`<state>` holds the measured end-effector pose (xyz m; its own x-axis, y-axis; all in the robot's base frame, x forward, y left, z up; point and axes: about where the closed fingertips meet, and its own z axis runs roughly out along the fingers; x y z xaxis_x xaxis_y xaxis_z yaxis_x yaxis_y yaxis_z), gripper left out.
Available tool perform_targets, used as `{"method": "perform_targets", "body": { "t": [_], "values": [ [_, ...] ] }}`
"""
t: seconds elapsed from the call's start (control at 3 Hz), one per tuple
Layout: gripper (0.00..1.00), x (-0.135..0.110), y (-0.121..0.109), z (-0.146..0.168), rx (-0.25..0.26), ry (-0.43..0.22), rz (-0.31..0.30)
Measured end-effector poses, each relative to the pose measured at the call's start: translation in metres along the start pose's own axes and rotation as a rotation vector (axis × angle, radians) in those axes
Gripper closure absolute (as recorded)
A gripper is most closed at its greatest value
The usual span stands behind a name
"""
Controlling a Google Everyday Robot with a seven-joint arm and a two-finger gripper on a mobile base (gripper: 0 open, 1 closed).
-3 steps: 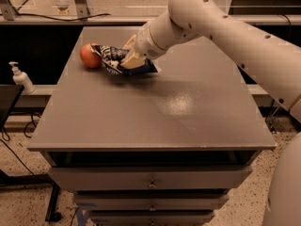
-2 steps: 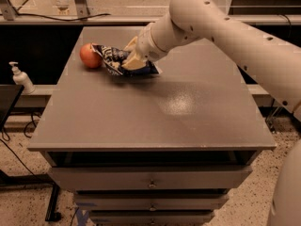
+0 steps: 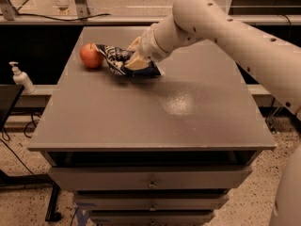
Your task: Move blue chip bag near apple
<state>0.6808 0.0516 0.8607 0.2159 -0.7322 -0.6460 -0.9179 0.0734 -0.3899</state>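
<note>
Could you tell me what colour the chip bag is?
The chip bag is dark navy with white lettering, per the camera view; the claw sits on it.

site: lab / robotics workspace | grey tabletop on drawer cabinet | pump bottle at left | loose cable behind | speckled floor | white robot arm, gripper at tabletop's far left, on blue chip bag beside apple
</note>
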Motion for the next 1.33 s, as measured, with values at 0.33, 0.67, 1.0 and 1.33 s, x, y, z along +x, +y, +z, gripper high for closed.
{"method": "perform_targets", "body": {
  "t": [0.33,0.67,1.0,1.33],
  "values": [
    [0.13,0.004,-0.007,-0.004,0.013,0.007,-0.015],
    [0.0,0.007,-0.011,-0.007,0.024,0.011,-0.024],
    [0.0,0.007,-0.013,-0.009,0.029,0.011,-0.028],
    [0.0,0.013,-0.016,-0.032,0.059,-0.006,-0.009]
  ]
}}
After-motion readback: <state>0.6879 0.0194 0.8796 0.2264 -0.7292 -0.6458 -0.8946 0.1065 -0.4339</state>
